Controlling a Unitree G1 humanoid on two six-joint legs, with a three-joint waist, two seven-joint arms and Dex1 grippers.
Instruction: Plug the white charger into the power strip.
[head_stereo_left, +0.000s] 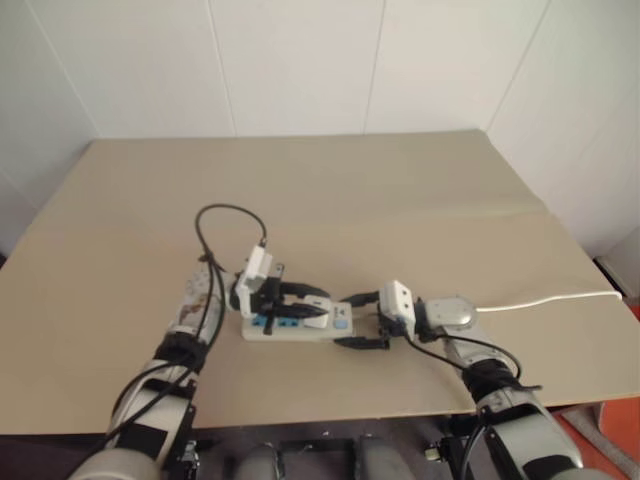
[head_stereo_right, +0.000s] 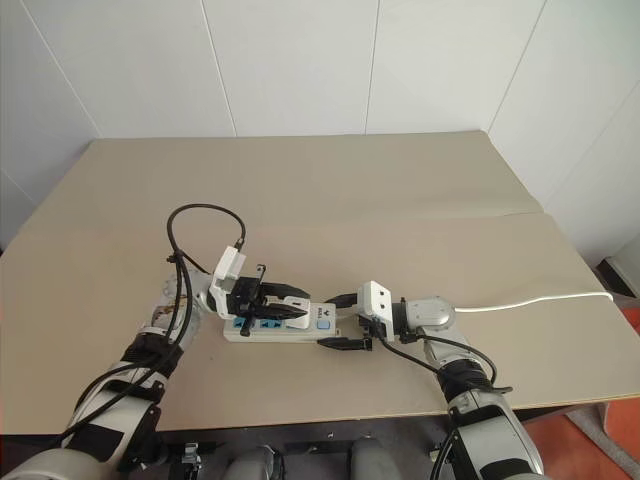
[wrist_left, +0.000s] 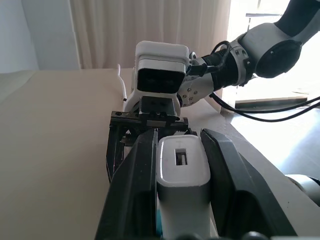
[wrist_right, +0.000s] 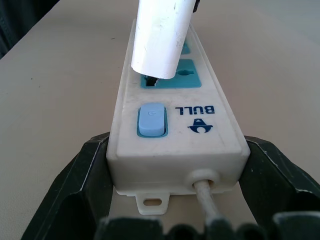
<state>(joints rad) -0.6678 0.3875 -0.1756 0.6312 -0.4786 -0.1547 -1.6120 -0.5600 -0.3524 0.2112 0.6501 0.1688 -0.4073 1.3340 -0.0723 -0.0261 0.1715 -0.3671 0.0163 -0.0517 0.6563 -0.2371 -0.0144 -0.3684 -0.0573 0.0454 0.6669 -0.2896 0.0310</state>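
Head view, centre-low: the power strip (head_stereo_left: 295, 325) is gripped at its switch end by the right gripper (head_stereo_left: 367, 320). Plenty of bare table (head_stereo_left: 400, 190) is seen behind. Left wrist view: the white charger (wrist_left: 182, 187) is clamped in the left gripper (wrist_left: 180, 165). Right wrist view: charger tilted over the blue socket (wrist_right: 172, 79) nearest the switch (wrist_right: 150, 120).

white charger (wrist_right: 161, 37): tilted over end socket | power strip (wrist_right: 175, 145): flat on table

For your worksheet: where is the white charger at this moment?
In the right wrist view, the white charger hangs tilted over the power strip, at the socket nearest its switch, clamped in the left gripper.
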